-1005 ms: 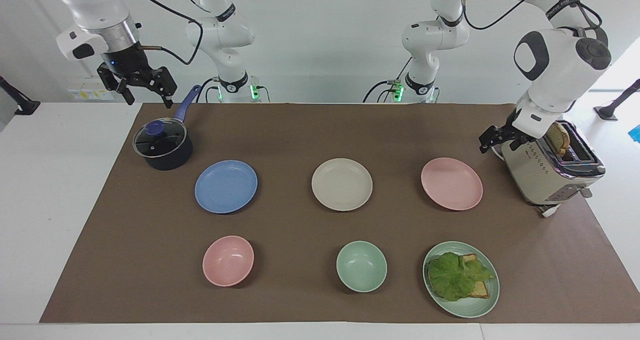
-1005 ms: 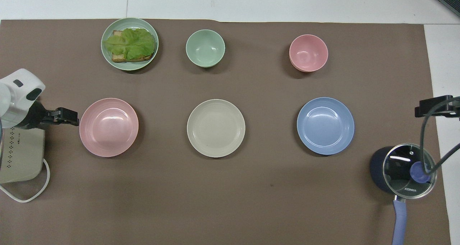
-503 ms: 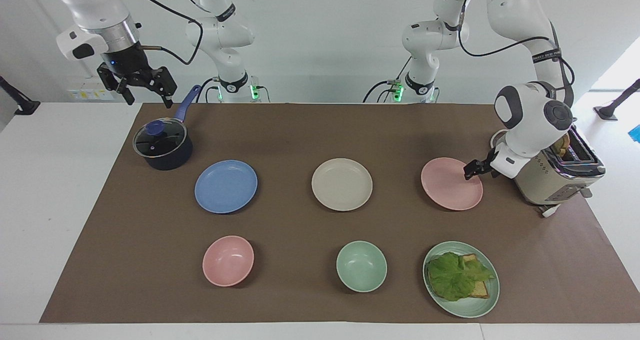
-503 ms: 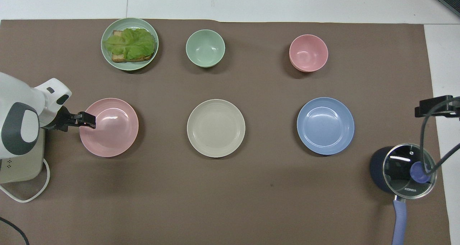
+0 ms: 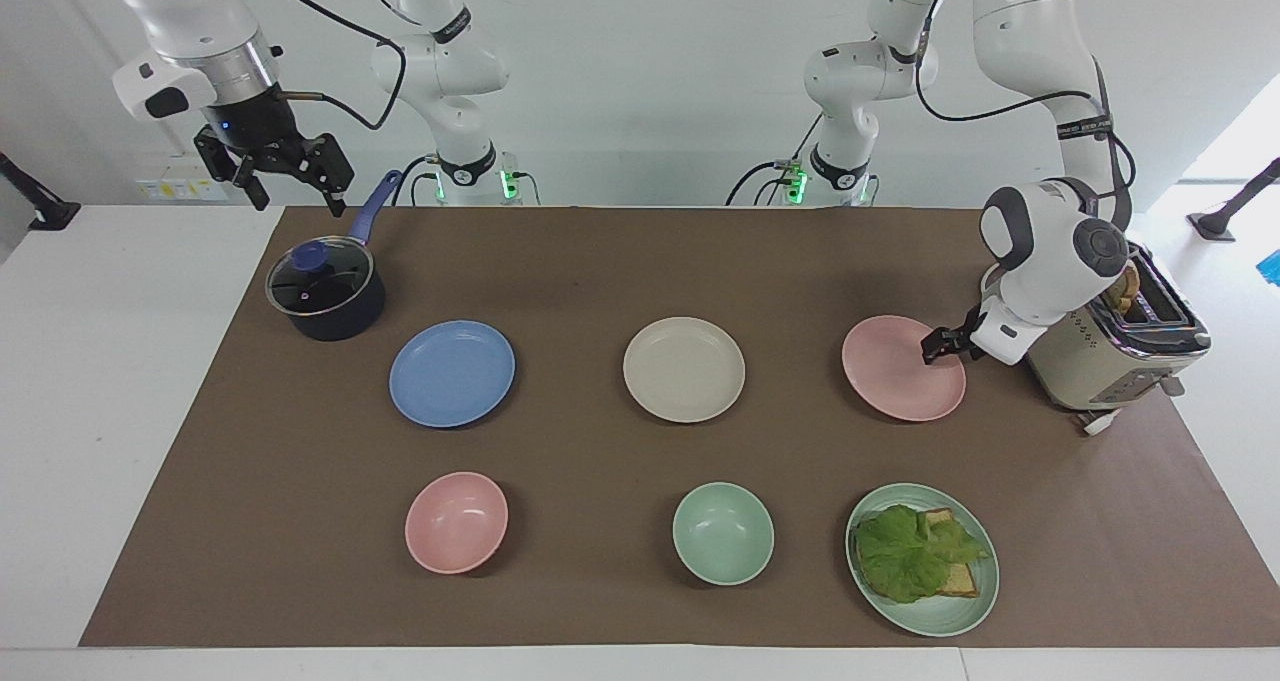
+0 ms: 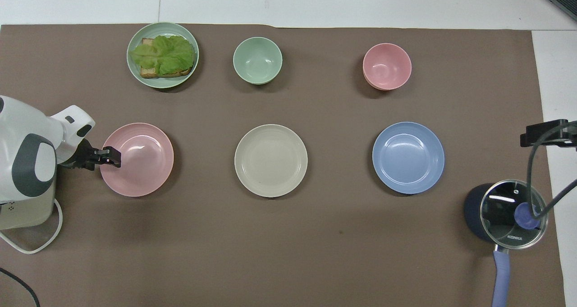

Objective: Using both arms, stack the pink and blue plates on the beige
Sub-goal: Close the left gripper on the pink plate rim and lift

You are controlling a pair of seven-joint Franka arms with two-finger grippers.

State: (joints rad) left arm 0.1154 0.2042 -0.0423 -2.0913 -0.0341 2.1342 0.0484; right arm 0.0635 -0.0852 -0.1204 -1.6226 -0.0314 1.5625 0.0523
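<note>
Left gripper (image 5: 943, 344) sits at the pink plate's (image 5: 900, 371) rim beside the toaster (image 5: 1110, 356), grip unclear; a shallow pinch could slip.

A dark saucepan (image 5: 327, 294) with a glass lid sits at ten o'clock on the brown mat (image 5: 640, 261). Toaster (image 5: 1115, 346) at three. Pink bowl (image 5: 456, 521), green bowl (image 5: 722, 533) and lettuce sandwich plate (image 5: 922, 558) line the six o'clock edge.
</note>
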